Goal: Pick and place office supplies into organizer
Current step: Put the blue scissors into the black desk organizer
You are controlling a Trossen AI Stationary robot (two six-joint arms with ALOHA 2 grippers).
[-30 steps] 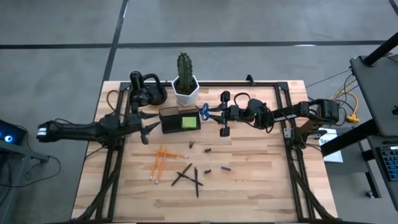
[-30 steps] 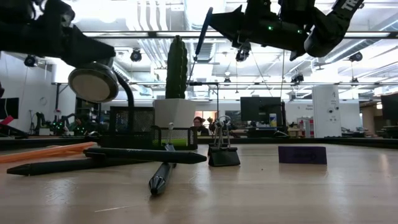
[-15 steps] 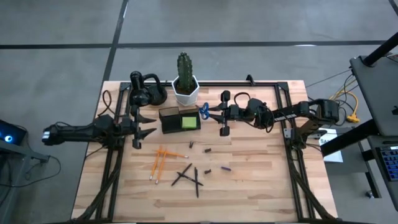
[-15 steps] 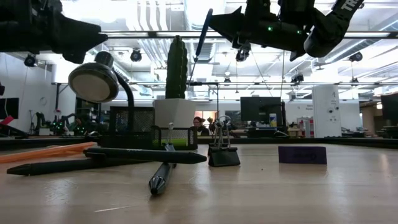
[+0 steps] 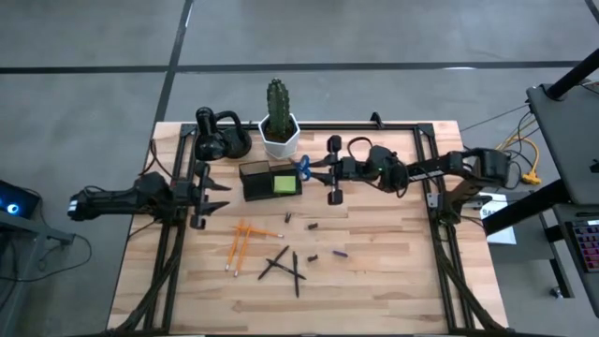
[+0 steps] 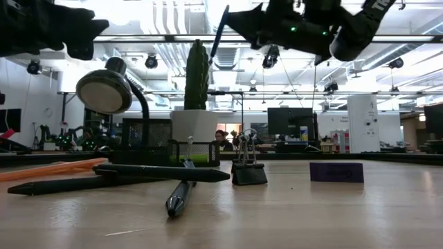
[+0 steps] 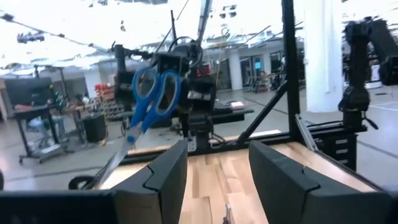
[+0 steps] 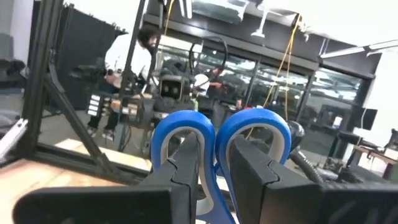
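Two arms show from my overhead camera. My right tool (image 5: 312,167) sits clamped on the blue-handled scissors (image 5: 304,167) just beside the right end of the organizer (image 5: 270,180), which stands on the bench (image 5: 374,271) in front of the white cactus pot (image 5: 279,136). A lime-green sticky-note pad (image 5: 285,183) fills the organizer's right compartment. My left tool (image 5: 222,192) waits left of the organizer, fingers spread and empty. Orange pencils (image 5: 238,245), black pens (image 5: 284,266) and small dark bits (image 5: 313,226) lie loose on the wood nearer the front edge, well apart from both tools. A black looped gadget (image 5: 220,134) sits left of the pot.

From bench level, I see pens (image 6: 163,173) and a binder clip (image 6: 248,168) up close, a purple piece (image 6: 336,172) to the right, and the right arm held high above them.

Through the left wrist camera, its two fingers (image 7: 166,180) stand well apart with nothing between, and the scissors (image 7: 149,99) hang from the other arm farther off.

Through the right wrist camera, the fingers (image 8: 186,171) pinch the scissors (image 8: 217,134) by the blue loops; a person (image 8: 130,59) stands in the room behind.
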